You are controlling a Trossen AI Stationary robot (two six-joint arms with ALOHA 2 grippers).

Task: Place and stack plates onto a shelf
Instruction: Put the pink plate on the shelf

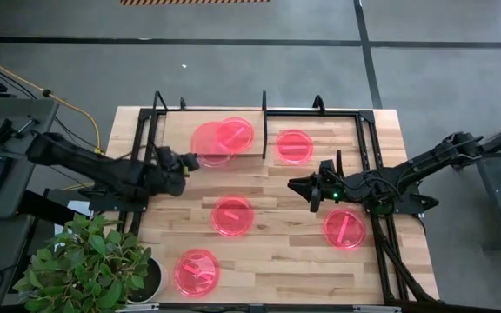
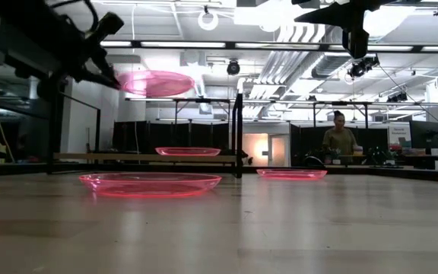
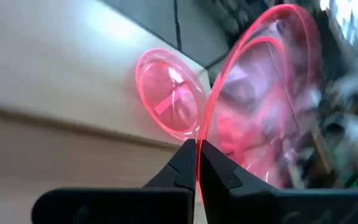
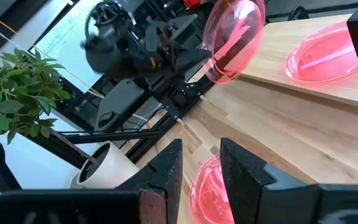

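My left gripper (image 1: 187, 161) is shut on one pink-red plate (image 1: 207, 144), held above the near left part of the shelf (image 1: 174, 139). In the low view this plate (image 2: 155, 82) hangs level, well above the shelf board (image 2: 128, 157). A second plate (image 1: 237, 131) rests flat on the shelf; the low view shows it too (image 2: 187, 151). Several more plates lie flat on the tabletop: at the far middle (image 1: 294, 145), centre (image 1: 233, 215), near left (image 1: 197, 271) and right (image 1: 344, 229). My right gripper (image 1: 299, 184) hovers open over the table's middle, touching nothing. My left gripper pinches the held plate's rim (image 3: 199, 163) between its two fingertips (image 3: 185, 163), on the plate's left edge. The fingers come slanting down from the table's left side. The plate is lifted clear and stays roughly level, above the shelf (image 2: 155, 82).
The shelf's black tube frame (image 1: 263, 122) stands up around the board, with a post (image 2: 238, 129) between shelf and far-middle plate. A potted plant (image 1: 90, 261) sits at the table's near left corner. A person (image 2: 341, 141) stands far behind the table. Bare wood lies at the near right.
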